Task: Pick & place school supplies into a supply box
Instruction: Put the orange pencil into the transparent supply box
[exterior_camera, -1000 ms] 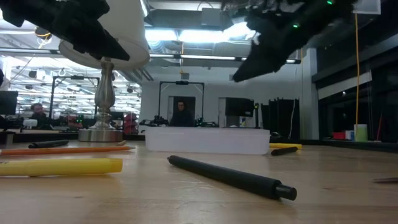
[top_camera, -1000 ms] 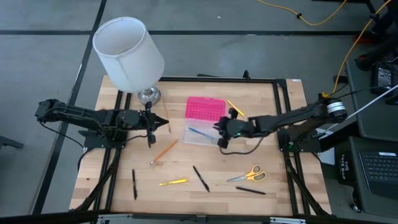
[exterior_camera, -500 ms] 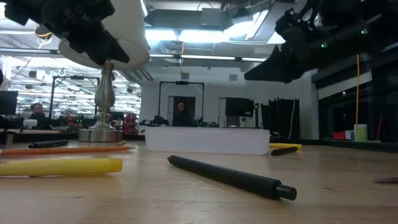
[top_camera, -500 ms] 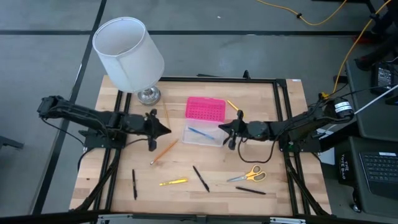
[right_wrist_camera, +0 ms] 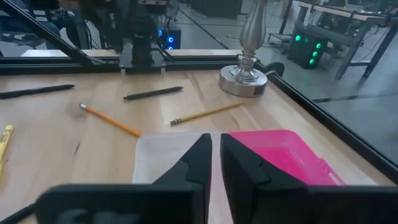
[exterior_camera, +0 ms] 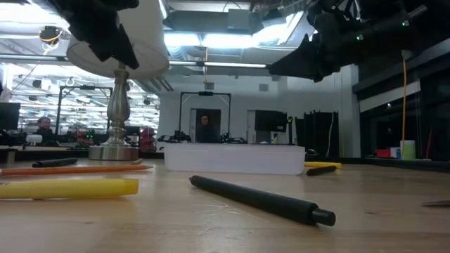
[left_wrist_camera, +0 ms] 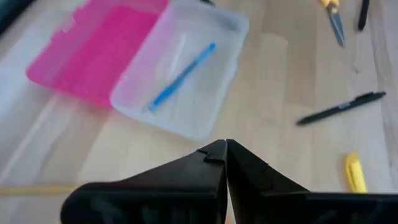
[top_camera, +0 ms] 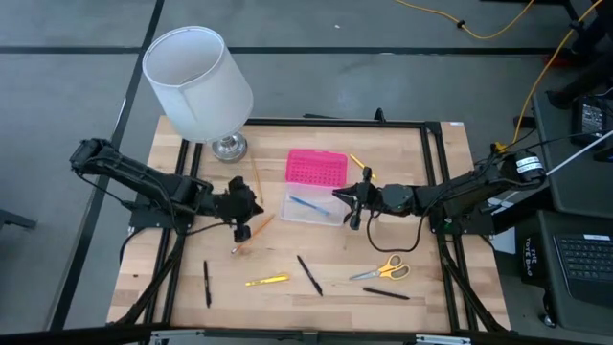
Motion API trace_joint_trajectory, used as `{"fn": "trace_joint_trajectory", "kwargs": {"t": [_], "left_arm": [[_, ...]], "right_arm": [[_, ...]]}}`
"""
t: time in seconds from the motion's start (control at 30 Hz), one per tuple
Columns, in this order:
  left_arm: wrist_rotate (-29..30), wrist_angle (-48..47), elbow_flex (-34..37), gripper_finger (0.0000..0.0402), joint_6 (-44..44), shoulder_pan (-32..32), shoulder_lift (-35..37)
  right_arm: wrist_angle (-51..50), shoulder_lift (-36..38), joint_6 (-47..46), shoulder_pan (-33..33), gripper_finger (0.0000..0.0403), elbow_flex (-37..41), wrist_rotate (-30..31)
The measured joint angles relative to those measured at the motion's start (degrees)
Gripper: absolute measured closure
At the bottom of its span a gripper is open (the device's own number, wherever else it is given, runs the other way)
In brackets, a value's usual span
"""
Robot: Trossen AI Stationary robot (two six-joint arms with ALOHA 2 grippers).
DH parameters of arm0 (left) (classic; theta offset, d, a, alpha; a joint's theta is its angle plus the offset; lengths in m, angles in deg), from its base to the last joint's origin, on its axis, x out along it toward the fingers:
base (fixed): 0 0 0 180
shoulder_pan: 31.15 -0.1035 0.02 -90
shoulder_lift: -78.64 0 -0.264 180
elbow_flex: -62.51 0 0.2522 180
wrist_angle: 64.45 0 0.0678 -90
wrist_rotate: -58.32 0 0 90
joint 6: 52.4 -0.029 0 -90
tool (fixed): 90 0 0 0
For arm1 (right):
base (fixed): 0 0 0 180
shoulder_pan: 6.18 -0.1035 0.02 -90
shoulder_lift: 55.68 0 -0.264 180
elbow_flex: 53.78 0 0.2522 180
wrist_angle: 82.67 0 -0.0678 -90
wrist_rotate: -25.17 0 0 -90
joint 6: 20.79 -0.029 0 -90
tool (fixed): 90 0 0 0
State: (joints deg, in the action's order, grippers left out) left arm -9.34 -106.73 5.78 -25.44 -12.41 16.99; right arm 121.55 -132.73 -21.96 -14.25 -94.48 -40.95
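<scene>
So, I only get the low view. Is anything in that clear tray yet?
Observer: Yes. From above, one blue pen lies in the tray.
Visitor: Does it have a lid?
Observer: A pink lid lies flat against the tray's far side.
Visitor: Which arm is which up there?
Observer: The right gripper hangs at the tray's right end. The left gripper is left of the tray, by a pencil.
</scene>
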Motion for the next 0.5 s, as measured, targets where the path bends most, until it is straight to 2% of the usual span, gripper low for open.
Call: {"fn": "trace_joint_trajectory", "kwargs": {"t": [0.17,0.3,0.5], "left_arm": [[0.6,-7.4,-4.4,0.0401,8.5,3.8,-4.6],[-1.6,-11.5,-6.9,0.0399,14.0,5.2,-7.2],[-5.6,-11.7,-7.1,0.0398,14.9,5.3,-8.9]], "right_arm": [[-0.2,0.0,0.2,0.0,0.036,0.0,0.0],[-0.6,0.0,0.2,0.0,0.0359,0.0,0.0],[-0.6,0.0,0.0,0.0,0.0359,0.0,0.0]]}}
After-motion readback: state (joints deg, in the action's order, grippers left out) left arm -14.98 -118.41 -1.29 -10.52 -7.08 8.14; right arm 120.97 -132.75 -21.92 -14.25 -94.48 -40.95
